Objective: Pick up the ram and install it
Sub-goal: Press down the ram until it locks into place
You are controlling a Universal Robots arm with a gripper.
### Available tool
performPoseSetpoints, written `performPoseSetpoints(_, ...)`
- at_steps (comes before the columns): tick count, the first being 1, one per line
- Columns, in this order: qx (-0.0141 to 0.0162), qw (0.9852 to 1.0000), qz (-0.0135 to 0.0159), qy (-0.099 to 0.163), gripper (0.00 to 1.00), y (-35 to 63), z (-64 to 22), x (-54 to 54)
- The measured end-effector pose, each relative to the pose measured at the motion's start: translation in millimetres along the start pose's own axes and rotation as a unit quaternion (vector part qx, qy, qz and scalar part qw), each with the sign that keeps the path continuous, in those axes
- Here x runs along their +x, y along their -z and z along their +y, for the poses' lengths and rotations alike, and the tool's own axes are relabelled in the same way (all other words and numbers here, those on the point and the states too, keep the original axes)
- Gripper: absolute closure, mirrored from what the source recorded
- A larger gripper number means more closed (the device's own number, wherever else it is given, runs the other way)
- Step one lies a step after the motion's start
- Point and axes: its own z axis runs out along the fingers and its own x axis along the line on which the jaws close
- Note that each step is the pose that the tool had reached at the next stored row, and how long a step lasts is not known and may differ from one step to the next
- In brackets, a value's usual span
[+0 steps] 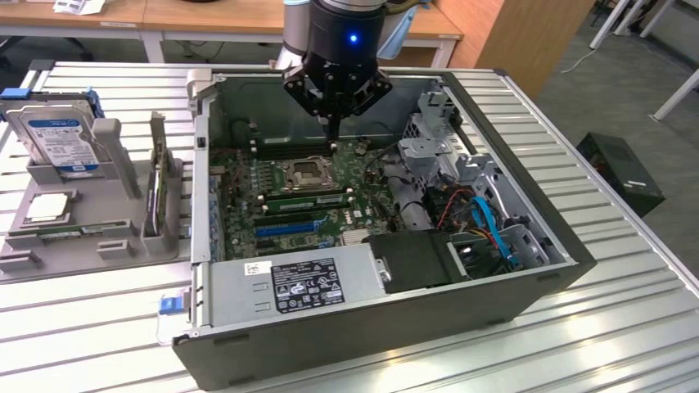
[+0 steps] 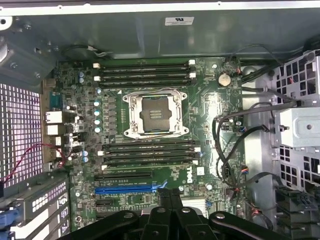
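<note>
hand (image 1: 331,115) shut over open metal case (image 1: 480,278)
black fingers pinched together, empty, above the green board (image 2: 200,107) near the case's middle.

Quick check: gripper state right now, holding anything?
Gripper: shut, fingers together above the motherboard inside the open case; no ram seen between them.

1. The desk (image 1: 611,327) is ribbed metal with a dull silver shine.
2. The computer case (image 1: 361,348) is matt grey metal, smooth on the outside.
3. The motherboard (image 2: 205,150) is a green board, slightly glossy.
4. The gripper (image 1: 331,115) is matt black.
5. The hard drive (image 1: 60,139) carries a glossy paper label.
</note>
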Motion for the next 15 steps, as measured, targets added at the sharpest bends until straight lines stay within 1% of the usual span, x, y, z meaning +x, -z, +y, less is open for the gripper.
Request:
performPoseSetpoints(3,0.0008,1.0000,0.0097,0.000,0.89,-0.7,0.2,-2.1)
performPoseSetpoints(4,0.0009,0.9999,0.0115,0.000,0.89,-0.7,0.2,-2.5)
performPoseSetpoints(9,0.0009,0.9999,0.0119,-0.001,0.89,-0.8,0.6,-2.6)
performPoseSetpoints(15,0.0009,0.9999,0.0119,-0.001,0.89,-1.1,6.2,-2.1)
